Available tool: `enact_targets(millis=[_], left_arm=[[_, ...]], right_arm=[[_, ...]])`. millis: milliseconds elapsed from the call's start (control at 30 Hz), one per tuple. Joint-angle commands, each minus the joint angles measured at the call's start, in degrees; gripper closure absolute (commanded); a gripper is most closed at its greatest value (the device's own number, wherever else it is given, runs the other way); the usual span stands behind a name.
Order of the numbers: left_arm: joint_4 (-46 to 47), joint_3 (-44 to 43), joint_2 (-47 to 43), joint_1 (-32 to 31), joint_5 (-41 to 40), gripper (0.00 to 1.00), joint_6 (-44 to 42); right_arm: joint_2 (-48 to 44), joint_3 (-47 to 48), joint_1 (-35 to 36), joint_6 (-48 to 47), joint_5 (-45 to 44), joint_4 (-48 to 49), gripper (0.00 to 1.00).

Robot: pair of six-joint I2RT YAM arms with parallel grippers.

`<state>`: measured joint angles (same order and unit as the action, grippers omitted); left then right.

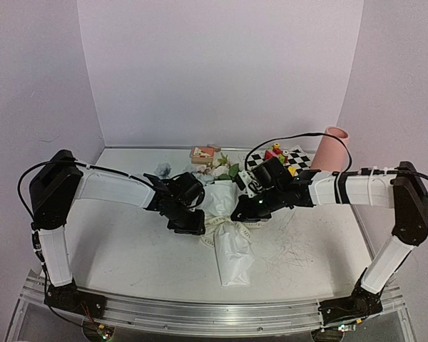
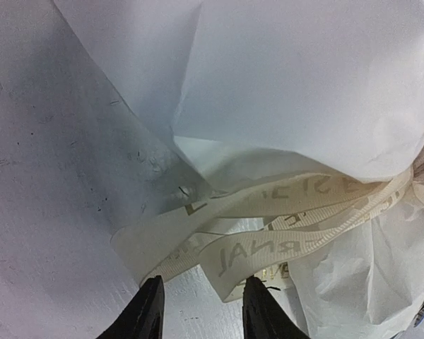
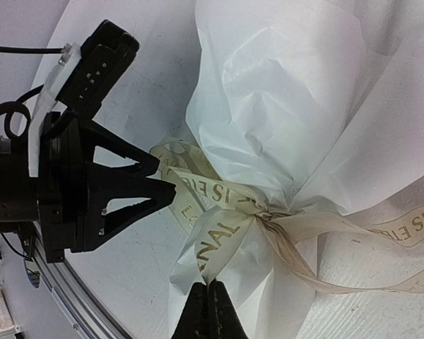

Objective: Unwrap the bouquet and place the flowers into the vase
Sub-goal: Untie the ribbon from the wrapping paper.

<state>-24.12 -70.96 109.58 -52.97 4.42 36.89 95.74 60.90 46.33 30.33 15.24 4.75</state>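
Cream ribbon (image 3: 219, 196) (lettered) around paper-wrapped bouquet (image 1: 232, 258)

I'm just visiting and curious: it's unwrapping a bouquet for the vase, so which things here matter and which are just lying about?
For the job: bouquet wrapped in creased white paper, its pale roses, cream lettered ribbon, tall pink cylinder vase.
Lying about: black-and-white checkered board, small colourful toy blocks, small flat reddish box.
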Motion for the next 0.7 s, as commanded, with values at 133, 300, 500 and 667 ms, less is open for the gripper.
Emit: enact_targets(millis=[133, 300, 500, 667], left_arm=[[-0.7, -3.5, 0.3, 0.1, 0.2, 0.69, -3.6], [-0.6, -3.9, 1.0, 0.1, 0.7, 0.72, -4.3], [-1.2, -5.1, 3.4, 0.1, 2.9, 0.75, -5.0], [-6.8, -8.7, 4.0, 0.1, -2.2, 1.00, -5.1]], right_arm=[[-1.2, 0.8, 0.3, 1.0, -0.3, -0.1, 1.00], [-1.4, 0.5, 0.4, 1.4, -0.6, 0.4, 1.00], [-0.7, 1.5, 0.4, 1.4, -0.8, 0.3, 1.00], [-0.6, 1.9, 0.3, 1.2, -0.6, 0.2, 1.00]])
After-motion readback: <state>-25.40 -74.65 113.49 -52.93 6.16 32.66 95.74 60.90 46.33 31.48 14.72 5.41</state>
